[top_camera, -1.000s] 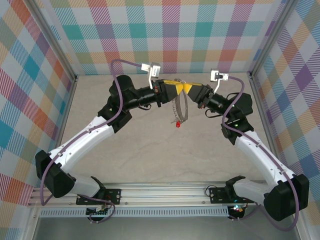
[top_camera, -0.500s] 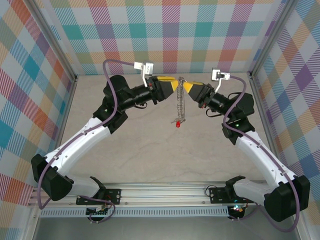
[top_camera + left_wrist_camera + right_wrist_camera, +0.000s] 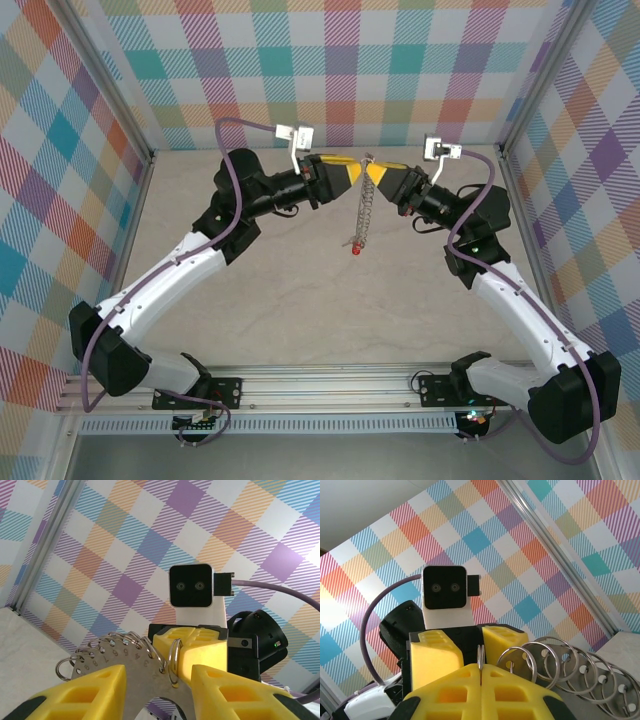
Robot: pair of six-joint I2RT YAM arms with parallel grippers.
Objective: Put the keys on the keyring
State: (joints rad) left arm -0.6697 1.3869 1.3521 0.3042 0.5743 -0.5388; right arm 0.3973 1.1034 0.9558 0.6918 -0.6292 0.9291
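Key: the key [image 3: 356, 247], tiny with a red tag, dangles at the keyring's lower end, centre of the top view; looks threaded on already.
Keyring: the keyring [image 3: 365, 205] hangs edge-on, upper centre, clear of the table [image 3: 300, 300]; small loops along its rim in the wrist views [image 3: 115, 655].
Right gripper: the right gripper [image 3: 481, 676], fingers pressed together, pinches one loop at the ring's top.
Left gripper: the left gripper [image 3: 352, 175], fingers spread, sits just beside the ring, gripping nothing.
Risk: a single thin pinch carries everything. The ring could swing or slip and drop. The left fingers closing could knock it.
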